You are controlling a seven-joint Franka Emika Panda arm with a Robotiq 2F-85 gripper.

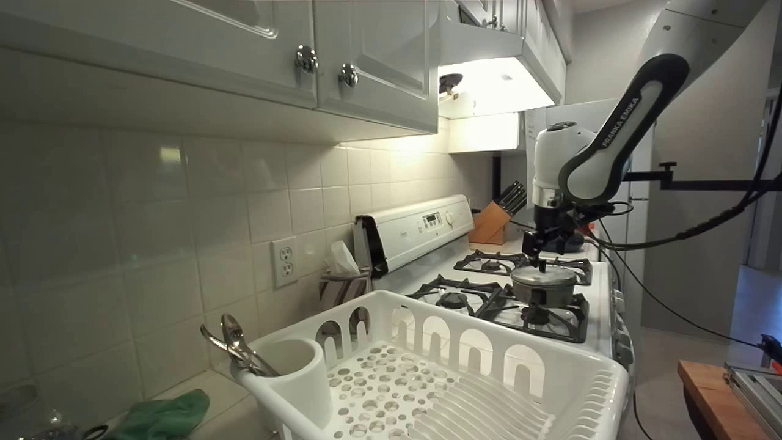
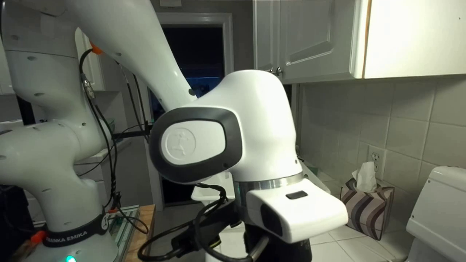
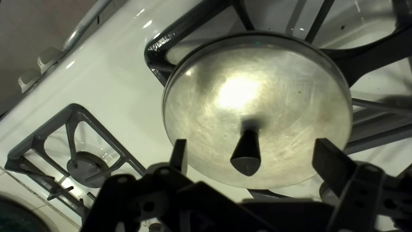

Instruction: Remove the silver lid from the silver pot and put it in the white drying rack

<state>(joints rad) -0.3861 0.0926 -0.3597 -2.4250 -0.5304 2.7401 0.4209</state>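
Black two-finger gripper (image 3: 249, 149) is spread wide, holding nothing, black conical knob (image 3: 247, 151) roughly centred between its fingertips (image 3: 179, 154) in the wrist view. Round shiny silver metal lid (image 3: 276, 103) sits on the small grey-silver metal pot (image 1: 553, 294) on the white stove (image 3: 128, 103); large white plastic drying rack (image 1: 574, 379) is well apart. I'd pinch low on the knob (it flares toward the top, so a high grip could slip), then lift straight up so the pot stays put. Readable: "FRANKA EMIKA" on the white-and-black robot arm (image 1: 632, 119), also on its black base band (image 2: 72, 237), F hard to make out. Stove-panel print (image 1: 421, 229): illegible.
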